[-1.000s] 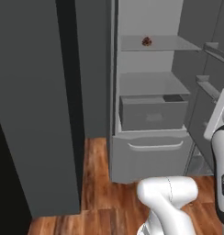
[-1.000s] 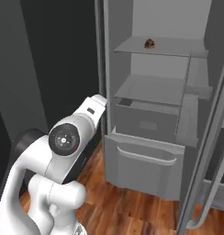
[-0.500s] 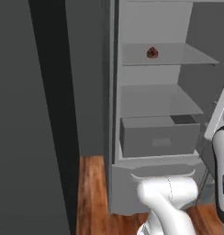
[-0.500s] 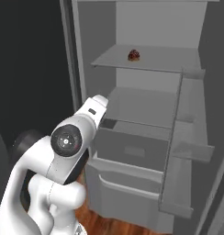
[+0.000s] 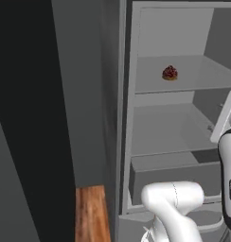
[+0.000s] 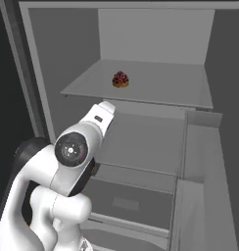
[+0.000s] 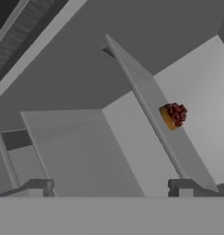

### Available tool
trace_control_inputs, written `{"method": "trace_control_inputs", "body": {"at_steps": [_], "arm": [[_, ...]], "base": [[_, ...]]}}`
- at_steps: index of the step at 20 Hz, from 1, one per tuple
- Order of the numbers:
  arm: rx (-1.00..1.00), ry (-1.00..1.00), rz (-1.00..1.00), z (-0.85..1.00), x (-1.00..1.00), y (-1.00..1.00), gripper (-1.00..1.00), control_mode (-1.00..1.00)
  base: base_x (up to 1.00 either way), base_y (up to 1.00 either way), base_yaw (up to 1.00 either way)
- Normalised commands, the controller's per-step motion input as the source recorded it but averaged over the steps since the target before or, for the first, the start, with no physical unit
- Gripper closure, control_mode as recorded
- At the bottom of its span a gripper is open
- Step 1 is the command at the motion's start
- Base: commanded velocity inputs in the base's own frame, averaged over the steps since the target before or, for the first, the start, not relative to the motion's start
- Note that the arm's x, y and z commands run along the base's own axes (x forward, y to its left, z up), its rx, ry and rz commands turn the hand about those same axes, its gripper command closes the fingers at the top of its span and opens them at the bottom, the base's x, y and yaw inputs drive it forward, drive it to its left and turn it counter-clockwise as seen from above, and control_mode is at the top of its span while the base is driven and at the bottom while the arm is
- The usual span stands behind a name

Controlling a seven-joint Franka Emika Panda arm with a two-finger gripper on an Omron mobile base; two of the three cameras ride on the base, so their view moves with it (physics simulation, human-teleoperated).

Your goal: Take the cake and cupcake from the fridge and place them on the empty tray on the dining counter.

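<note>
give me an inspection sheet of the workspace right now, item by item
surface: upper grey shelf of the open fridge, bare apart from one item
job's things: cake with dark red top sits upright on the upper shelf, toward its front left in the right base view; cupcake, tray and dining counter nothing seen
clutter: nothing seen on the shelves; grey drawer below
claw: claw open, holding nothing, short of the cake, which lies up and right of it in the hand view
cables: nothing seen
surroundings: dark panel left of the fridge, strip of wooden floor below it
</note>
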Motion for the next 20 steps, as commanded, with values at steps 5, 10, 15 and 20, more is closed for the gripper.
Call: {"method": "trace_control_inputs", "body": {"at_steps": [5, 10, 15, 20], "arm": [[0.00, 0.00, 0.00, 0.00, 0.00, 0.00, -1.00, 1.00], [0.00, 0.00, 0.00, 0.00, 0.00, 0.00, -1.00, 1.00], [0.00, 0.00, 0.00, 0.00, 0.00, 0.00, -1.00, 1.00], [0.00, 0.00, 0.00, 0.00, 0.00, 0.00, -1.00, 1.00]], "base": [[1.00, 0.00, -0.04], [1.00, -0.08, 0.05], [1.00, -0.01, 0.35], [1.00, -0.03, 0.44]]}}
